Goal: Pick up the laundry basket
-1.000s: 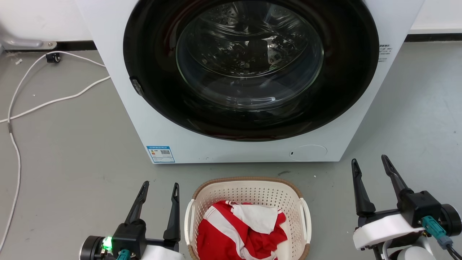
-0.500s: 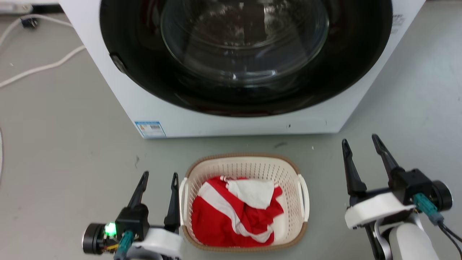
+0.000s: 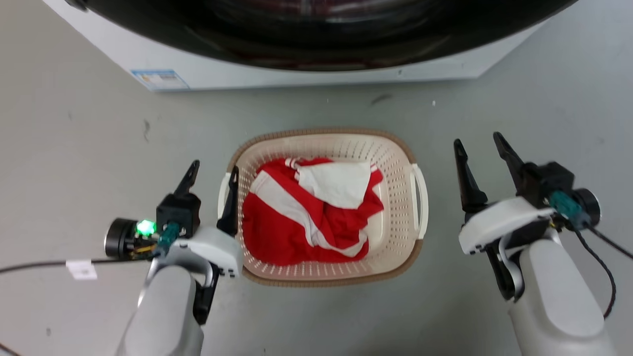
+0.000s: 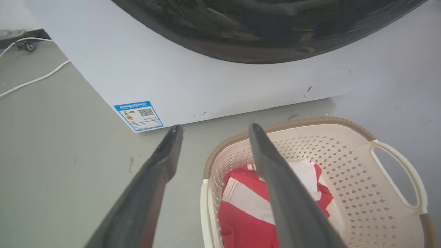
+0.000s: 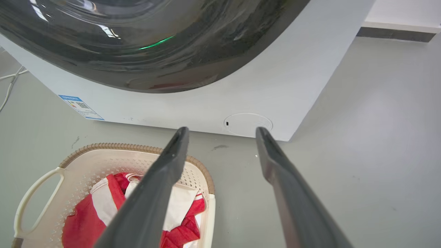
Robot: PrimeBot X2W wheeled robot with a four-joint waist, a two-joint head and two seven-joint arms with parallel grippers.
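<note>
The laundry basket (image 3: 398,163), cream with a brown woven-look rim and white side handles, stands on the grey floor in front of the washing machine. It holds red and white clothes (image 3: 296,222). My left gripper (image 3: 215,165) is open at the basket's left side, its inner finger lying over the left handle and its outer finger over the floor. My right gripper (image 3: 476,138) is open over the floor, a short way right of the right handle (image 3: 421,198). The left wrist view shows the left gripper (image 4: 215,126) above the basket (image 4: 344,165); the right wrist view shows the right gripper (image 5: 222,129) beside the basket (image 5: 103,162).
The white washing machine (image 3: 296,74) with its dark round door stands just behind the basket. A white cable (image 4: 34,79) lies on the floor to its left. A thin black cable with a white tag (image 3: 81,269) trails from my left wrist.
The head camera has tilted down, so basket and machine sit higher in the picture. My left gripper has come in against the basket's left handle. The right gripper stays open to the right.
</note>
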